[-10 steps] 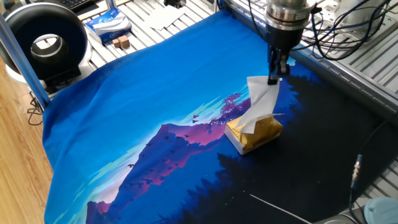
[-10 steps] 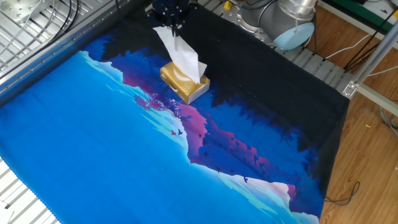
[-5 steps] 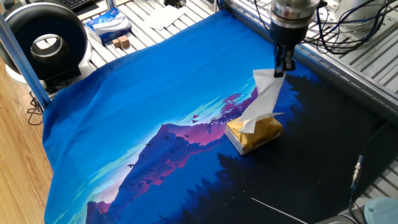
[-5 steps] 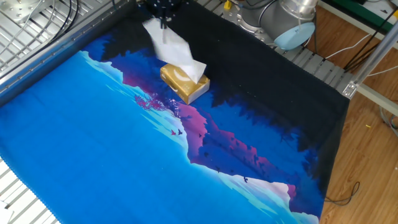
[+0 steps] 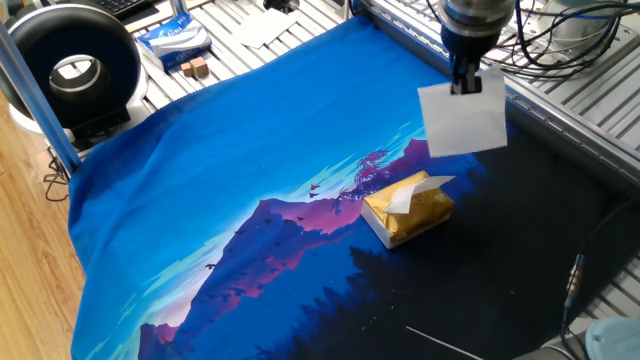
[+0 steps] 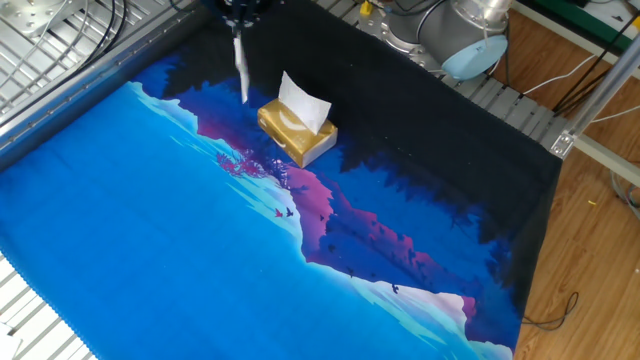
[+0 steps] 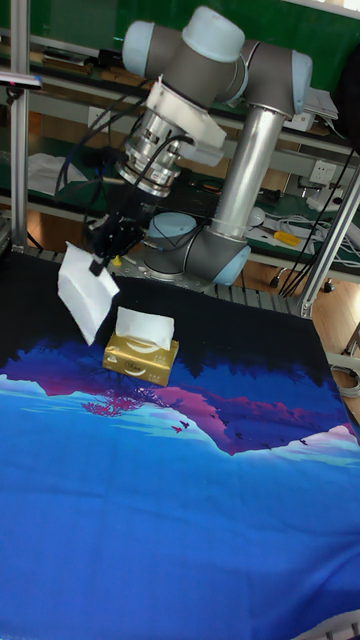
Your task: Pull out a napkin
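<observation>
A white napkin (image 5: pixel 463 122) hangs free in the air, clear of the golden-yellow tissue pack (image 5: pixel 410 208), with my gripper (image 5: pixel 466 84) shut on its top edge. In the other fixed view the napkin (image 6: pixel 241 68) shows edge-on as a thin strip under the gripper (image 6: pixel 238 26), left of the pack (image 6: pixel 297 130). From the tall fixed view the sheet (image 7: pixel 86 290) dangles below the gripper (image 7: pixel 99 262), up and left of the pack (image 7: pixel 141 357). Another white tissue (image 7: pixel 145 326) sticks up from the pack's slot.
A blue and purple printed cloth (image 5: pixel 230 190) covers the table. A black round device (image 5: pixel 72 68) and a blue-and-white packet (image 5: pixel 172 40) sit past the cloth's far left edge. Cables (image 5: pixel 560 50) lie on the metal rails at the right. The arm's base (image 7: pixel 200 250) stands behind the pack.
The gripper has risen and drifted away from the pack, pulling the napkin fully out of it. The sheet now hangs free, and a fresh tissue stands up in the slot.
</observation>
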Controlling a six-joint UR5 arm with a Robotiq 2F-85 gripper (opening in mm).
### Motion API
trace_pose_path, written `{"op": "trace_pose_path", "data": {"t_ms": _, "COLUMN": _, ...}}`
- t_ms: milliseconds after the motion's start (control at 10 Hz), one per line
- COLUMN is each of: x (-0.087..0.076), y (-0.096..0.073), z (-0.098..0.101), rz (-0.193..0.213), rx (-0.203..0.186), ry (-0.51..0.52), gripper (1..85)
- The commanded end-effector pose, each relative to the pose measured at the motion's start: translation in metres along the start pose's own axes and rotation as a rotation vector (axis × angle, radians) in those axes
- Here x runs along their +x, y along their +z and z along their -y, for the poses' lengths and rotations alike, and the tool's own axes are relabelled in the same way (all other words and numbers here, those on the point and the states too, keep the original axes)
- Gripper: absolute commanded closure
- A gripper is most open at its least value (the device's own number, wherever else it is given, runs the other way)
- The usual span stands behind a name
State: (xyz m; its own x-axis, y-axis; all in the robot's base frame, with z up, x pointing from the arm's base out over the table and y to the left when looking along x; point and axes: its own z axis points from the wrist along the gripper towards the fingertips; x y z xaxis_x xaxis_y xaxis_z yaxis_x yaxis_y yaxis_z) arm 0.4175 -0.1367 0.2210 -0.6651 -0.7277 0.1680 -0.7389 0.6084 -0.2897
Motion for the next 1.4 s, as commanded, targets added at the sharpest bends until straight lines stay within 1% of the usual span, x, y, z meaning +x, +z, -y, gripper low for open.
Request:
{"op": "trace_pose_path", "data": {"t_ms": 0, "x": -0.022, "y": 0.010, "z": 0.044, "rz": 0.046, "rx": 0.135, "ry": -0.019, "gripper": 84.7}}
{"op": "trace_pose_path", "data": {"t_ms": 100, "x": -0.029, "y": 0.013, "z": 0.053, "rz": 0.058, "rx": 0.157, "ry": -0.021, "gripper": 84.7}}
{"op": "trace_pose_path", "data": {"t_ms": 200, "x": -0.031, "y": 0.018, "z": 0.061, "rz": 0.056, "rx": 0.178, "ry": -0.025, "gripper": 84.7}}
{"op": "trace_pose_path", "data": {"t_ms": 300, "x": -0.031, "y": 0.030, "z": 0.067, "rz": 0.056, "rx": 0.181, "ry": -0.036, "gripper": 84.7}}
{"op": "trace_pose_path", "data": {"t_ms": 400, "x": -0.033, "y": 0.038, "z": 0.079, "rz": 0.064, "rx": 0.212, "ry": -0.046, "gripper": 84.7}}
{"op": "trace_pose_path", "data": {"t_ms": 500, "x": -0.035, "y": 0.040, "z": 0.092, "rz": 0.072, "rx": 0.250, "ry": -0.052, "gripper": 84.7}}
{"op": "trace_pose_path", "data": {"t_ms": 600, "x": -0.040, "y": 0.040, "z": 0.099, "rz": 0.086, "rx": 0.277, "ry": -0.047, "gripper": 84.7}}
{"op": "trace_pose_path", "data": {"t_ms": 700, "x": -0.043, "y": 0.046, "z": 0.100, "rz": 0.085, "rx": 0.274, "ry": -0.047, "gripper": 84.7}}
{"op": "trace_pose_path", "data": {"t_ms": 800, "x": -0.047, "y": 0.057, "z": 0.101, "rz": 0.085, "rx": 0.264, "ry": -0.061, "gripper": 84.7}}
{"op": "trace_pose_path", "data": {"t_ms": 900, "x": -0.051, "y": 0.068, "z": 0.097, "rz": 0.097, "rx": 0.243, "ry": -0.071, "gripper": 84.7}}
{"op": "trace_pose_path", "data": {"t_ms": 1000, "x": -0.051, "y": 0.074, "z": 0.094, "rz": 0.106, "rx": 0.225, "ry": -0.068, "gripper": 84.7}}
{"op": "trace_pose_path", "data": {"t_ms": 1100, "x": -0.052, "y": 0.081, "z": 0.088, "rz": 0.120, "rx": 0.200, "ry": -0.058, "gripper": 84.7}}
{"op": "trace_pose_path", "data": {"t_ms": 1200, "x": -0.051, "y": 0.086, "z": 0.089, "rz": 0.123, "rx": 0.203, "ry": -0.052, "gripper": 84.7}}
{"op": "trace_pose_path", "data": {"t_ms": 1300, "x": -0.052, "y": 0.093, "z": 0.088, "rz": 0.130, "rx": 0.197, "ry": -0.050, "gripper": 84.7}}
